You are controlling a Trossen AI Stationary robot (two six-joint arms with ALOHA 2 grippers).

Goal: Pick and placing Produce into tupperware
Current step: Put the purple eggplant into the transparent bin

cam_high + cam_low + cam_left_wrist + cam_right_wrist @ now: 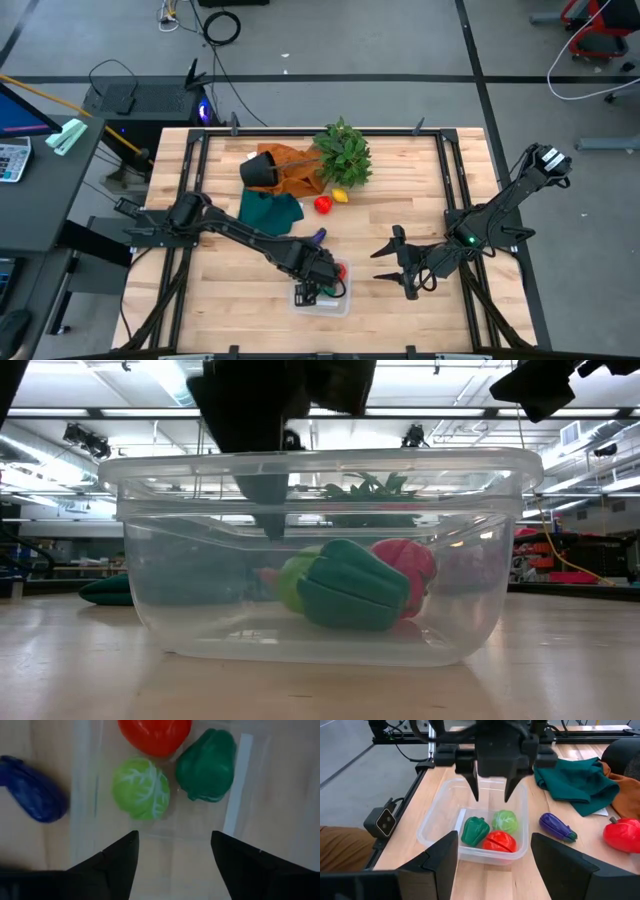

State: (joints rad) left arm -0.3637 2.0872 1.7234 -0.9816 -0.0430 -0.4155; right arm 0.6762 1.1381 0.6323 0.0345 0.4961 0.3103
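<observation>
The clear tupperware [436, 822] stands near the table's near edge, and inside it lie a red piece [155, 735], a light green cabbage [141, 788] and a dark green pepper [206, 765]. My left gripper [172, 850] is open and points down over the tub's free end [492, 790], with its fingertips below rim height in the low view [270, 510]. A purple eggplant [557, 827] lies on the table beside the tub. Farther off lie another red piece [323, 205] and a yellow one [340, 196]. My right gripper [385, 265] is open, to the right of the tub.
A bushy green plant [343, 152], a tipped black pot [260, 168], an orange cloth [295, 172] and a dark green cloth [270, 210] occupy the table's far middle. Bare wood lies between the tub and my right gripper and along the table's left side.
</observation>
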